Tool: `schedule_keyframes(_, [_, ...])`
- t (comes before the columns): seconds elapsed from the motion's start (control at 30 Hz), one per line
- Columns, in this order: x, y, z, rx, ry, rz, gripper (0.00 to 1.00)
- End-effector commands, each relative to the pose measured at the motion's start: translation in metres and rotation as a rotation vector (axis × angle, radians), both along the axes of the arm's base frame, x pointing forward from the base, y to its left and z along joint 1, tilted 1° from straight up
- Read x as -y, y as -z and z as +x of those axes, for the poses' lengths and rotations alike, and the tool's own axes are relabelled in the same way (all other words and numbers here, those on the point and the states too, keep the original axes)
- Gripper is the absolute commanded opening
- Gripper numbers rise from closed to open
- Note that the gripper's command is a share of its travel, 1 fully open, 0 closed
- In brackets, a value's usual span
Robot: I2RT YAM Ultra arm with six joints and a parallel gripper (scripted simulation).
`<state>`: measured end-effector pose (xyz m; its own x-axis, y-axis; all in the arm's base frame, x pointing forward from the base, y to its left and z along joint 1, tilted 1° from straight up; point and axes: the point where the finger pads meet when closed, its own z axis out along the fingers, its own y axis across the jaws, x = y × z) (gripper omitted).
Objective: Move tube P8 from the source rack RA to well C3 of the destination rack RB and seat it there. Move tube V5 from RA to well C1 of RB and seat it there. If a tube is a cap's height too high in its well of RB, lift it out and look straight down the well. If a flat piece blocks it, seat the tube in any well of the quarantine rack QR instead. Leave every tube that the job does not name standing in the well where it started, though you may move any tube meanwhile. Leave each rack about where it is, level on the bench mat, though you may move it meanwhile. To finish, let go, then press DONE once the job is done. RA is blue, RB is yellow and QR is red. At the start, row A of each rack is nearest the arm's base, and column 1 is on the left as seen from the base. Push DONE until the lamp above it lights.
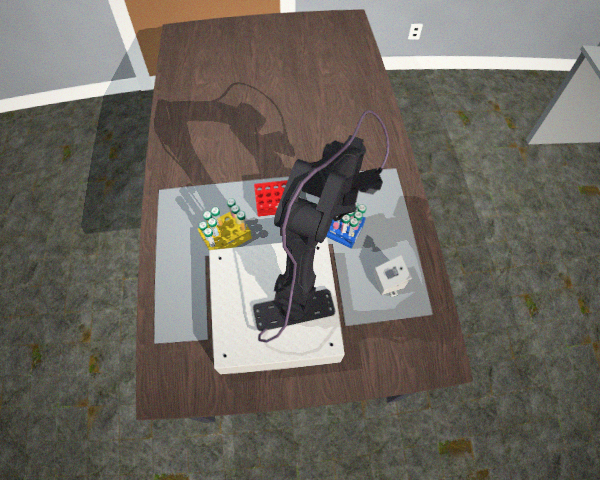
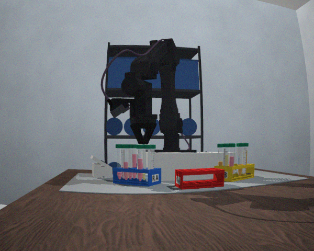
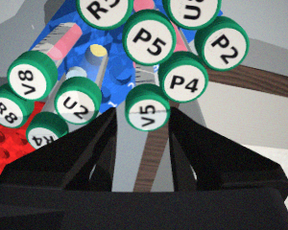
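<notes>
In the exterior view, the blue rack RA (image 2: 136, 177) is seen on the left of the bench mat, the red rack QR (image 2: 199, 177) in the middle, and the yellow rack RB (image 2: 234, 170) towards the right edge of the tabletop. The gripper (image 2: 144, 135) is held just above the green caps of RA, its fingers parted a little with nothing pinched between them. In the wrist view, tube V5 (image 3: 148, 107) is seated at the near edge of RA, centred in the gap, with P4 (image 3: 182, 80) touching it on the right and U2 (image 3: 78, 100) near on the left. A straight descent is called for, the fingers kept only slightly wider than the V5 cap, so that P4 is not nudged; closing should be left until the pads are below the cap rim
</notes>
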<state>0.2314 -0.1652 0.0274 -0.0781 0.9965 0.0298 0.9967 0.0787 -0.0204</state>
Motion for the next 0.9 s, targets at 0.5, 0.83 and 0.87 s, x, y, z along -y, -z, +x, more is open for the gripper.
schedule_keyframes(0.5, [0.005, -0.058, 0.002, 0.037, 0.002, -0.031, 0.30])
schedule_keyframes(0.83, [0.005, -0.082, 0.002, 0.037, 0.000, -0.031, 0.30])
schedule_keyframes(0.87, [0.004, -0.084, 0.002, 0.037, 0.000, -0.031, 0.30])
